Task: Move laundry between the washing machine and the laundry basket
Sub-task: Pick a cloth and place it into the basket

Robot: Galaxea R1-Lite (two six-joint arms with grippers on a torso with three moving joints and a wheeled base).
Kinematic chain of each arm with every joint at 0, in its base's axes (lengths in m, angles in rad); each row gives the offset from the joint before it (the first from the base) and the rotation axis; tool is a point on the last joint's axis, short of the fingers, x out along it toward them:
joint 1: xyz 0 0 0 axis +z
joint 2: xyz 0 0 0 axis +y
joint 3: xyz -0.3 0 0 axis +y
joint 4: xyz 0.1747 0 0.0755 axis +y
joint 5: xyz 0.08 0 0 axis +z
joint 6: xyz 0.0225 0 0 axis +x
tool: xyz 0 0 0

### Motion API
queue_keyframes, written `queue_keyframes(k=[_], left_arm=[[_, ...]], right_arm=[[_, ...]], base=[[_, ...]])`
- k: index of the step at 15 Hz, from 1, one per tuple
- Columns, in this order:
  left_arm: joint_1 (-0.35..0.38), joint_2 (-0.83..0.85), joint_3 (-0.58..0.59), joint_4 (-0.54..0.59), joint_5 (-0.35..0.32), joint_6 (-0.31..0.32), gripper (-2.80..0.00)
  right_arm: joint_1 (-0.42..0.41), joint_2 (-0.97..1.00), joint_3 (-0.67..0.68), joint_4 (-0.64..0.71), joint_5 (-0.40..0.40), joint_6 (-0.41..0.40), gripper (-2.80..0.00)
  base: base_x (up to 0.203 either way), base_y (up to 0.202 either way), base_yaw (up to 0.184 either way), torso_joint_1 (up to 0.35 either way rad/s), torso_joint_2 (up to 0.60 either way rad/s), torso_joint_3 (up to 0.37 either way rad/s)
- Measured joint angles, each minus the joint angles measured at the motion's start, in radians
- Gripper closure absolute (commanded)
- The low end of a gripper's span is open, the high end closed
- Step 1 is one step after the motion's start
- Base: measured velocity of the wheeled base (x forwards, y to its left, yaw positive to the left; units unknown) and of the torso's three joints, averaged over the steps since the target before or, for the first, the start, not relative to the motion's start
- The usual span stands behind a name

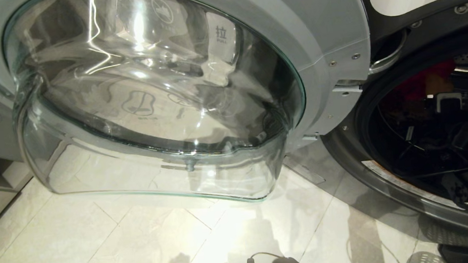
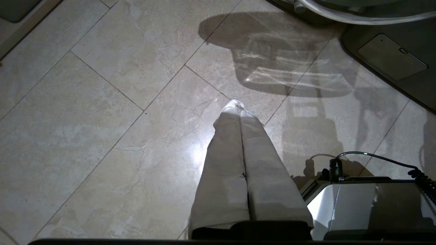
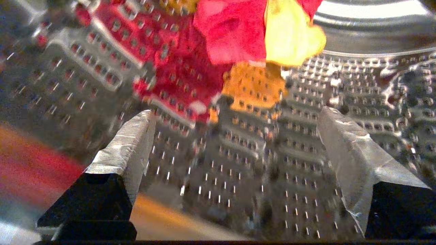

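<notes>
Right gripper (image 3: 235, 136) jaws apart, empty, inside drum (image 3: 238, 190); laundry (image 3: 231, 30) soft, light, likely snaggy: pinch red fold. Left gripper (image 2: 238, 107) closed, parked.

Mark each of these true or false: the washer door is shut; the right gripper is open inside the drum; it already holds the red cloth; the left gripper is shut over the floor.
The washing machine door is shut: false, it is swung wide open.
The right gripper is open inside the drum: true.
It already holds the laundry: false, the red and yellow cloth lies beyond its fingertips.
The left gripper is shut over the floor: true.
</notes>
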Motion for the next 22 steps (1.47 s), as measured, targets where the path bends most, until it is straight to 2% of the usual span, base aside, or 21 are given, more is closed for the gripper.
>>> queue_keyframes(k=[6,10,14,18,22], left_arm=[[0.0,0.0,0.0,0.0,0.0,0.0,0.0],[0.0,0.0,0.0,0.0,0.0,0.0,0.0],[0.0,0.0,0.0,0.0,0.0,0.0,0.0],[0.0,0.0,0.0,0.0,0.0,0.0,0.0],[0.0,0.0,0.0,0.0,0.0,0.0,0.0]], right_arm=[[-0.029,0.062,-0.192,0.009,-0.024,-0.004,-2.8],[-0.083,0.1,-0.347,0.114,-0.024,-0.003,-2.8],[-0.118,0.171,-0.523,0.165,-0.02,-0.003,-2.8],[-0.128,0.219,-0.688,0.287,-0.02,0.006,-2.8],[-0.129,0.298,-0.93,0.395,-0.02,0.019,-2.8]], base=[[0.0,0.0,0.0,0.0,0.0,0.0],[0.0,0.0,0.0,0.0,0.0,0.0],[0.0,0.0,0.0,0.0,0.0,0.0],[0.0,0.0,0.0,0.0,0.0,0.0],[0.0,0.0,0.0,0.0,0.0,0.0]])
